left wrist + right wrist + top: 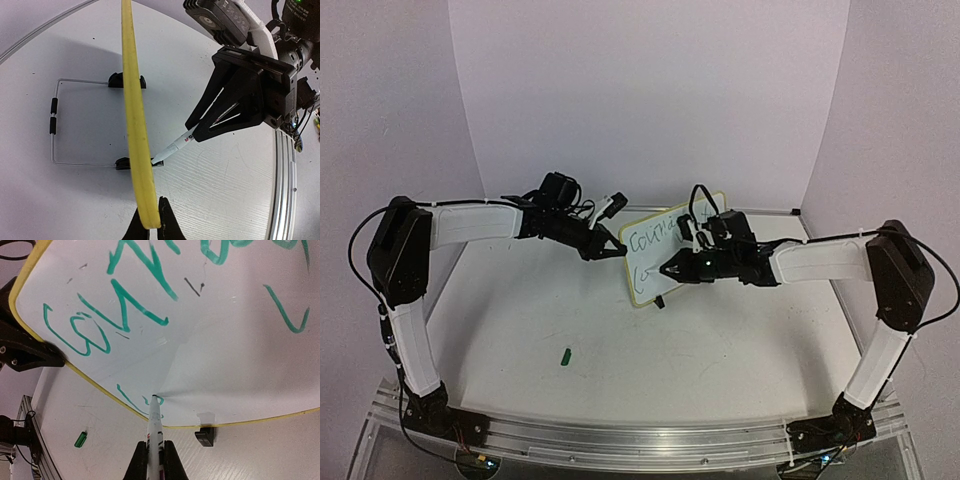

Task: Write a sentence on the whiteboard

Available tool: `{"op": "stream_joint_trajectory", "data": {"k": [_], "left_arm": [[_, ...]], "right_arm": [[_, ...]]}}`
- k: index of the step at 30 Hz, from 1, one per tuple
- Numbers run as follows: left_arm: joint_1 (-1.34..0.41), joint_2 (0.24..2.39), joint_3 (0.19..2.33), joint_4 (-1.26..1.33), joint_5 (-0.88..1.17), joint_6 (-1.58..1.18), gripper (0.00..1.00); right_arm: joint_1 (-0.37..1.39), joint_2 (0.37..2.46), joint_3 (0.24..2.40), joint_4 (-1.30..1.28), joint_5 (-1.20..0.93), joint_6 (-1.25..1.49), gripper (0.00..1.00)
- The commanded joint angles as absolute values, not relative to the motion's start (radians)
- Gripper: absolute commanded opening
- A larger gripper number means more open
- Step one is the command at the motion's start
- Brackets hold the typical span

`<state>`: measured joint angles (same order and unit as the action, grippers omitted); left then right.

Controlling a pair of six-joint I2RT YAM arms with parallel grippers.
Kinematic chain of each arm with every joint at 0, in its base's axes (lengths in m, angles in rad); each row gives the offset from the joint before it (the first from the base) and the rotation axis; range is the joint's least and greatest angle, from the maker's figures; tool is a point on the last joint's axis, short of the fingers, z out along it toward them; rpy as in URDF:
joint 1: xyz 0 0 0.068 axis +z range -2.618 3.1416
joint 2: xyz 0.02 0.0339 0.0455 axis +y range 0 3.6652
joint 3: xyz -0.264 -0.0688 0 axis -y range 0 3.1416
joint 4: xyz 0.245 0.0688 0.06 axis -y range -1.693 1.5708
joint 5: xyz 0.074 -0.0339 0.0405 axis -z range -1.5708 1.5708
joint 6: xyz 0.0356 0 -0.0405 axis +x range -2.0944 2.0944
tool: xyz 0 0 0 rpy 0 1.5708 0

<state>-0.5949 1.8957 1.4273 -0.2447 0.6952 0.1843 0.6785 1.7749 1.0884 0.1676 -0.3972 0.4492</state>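
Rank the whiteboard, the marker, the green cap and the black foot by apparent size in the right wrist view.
1. whiteboard
2. marker
3. black foot and green cap: they look about alike, so I won't rank them.

The left arm and right arm bend inward, elbows out; the left pincer and right pincer, both clamped tight, nearly meet.

The whiteboard is small and white, with a thin yellow rim and round corners. It stands up on its long edge in the middle of the counter, leaning back a bit, on little black feet. The sentence is in green marker. The top line starts "COURA", and the rest is hidden. A second line has only just begun near the bottom corner.
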Motion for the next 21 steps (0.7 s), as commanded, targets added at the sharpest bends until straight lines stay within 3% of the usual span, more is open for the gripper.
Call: {"op": "stream_joint_trajectory", "data": {"k": [1, 21], "left_arm": [[-0.612, 1.889, 1.448, -0.306, 0.719, 0.189, 0.00], [-0.612, 1.892, 1.448, -0.305, 0.721, 0.189, 0.00]], "right_arm": [[0.673, 1.799, 1.137, 0.210, -0.441, 0.442, 0.00], [0.674, 1.834, 1.079, 0.193, -0.403, 0.449, 0.00]]}}
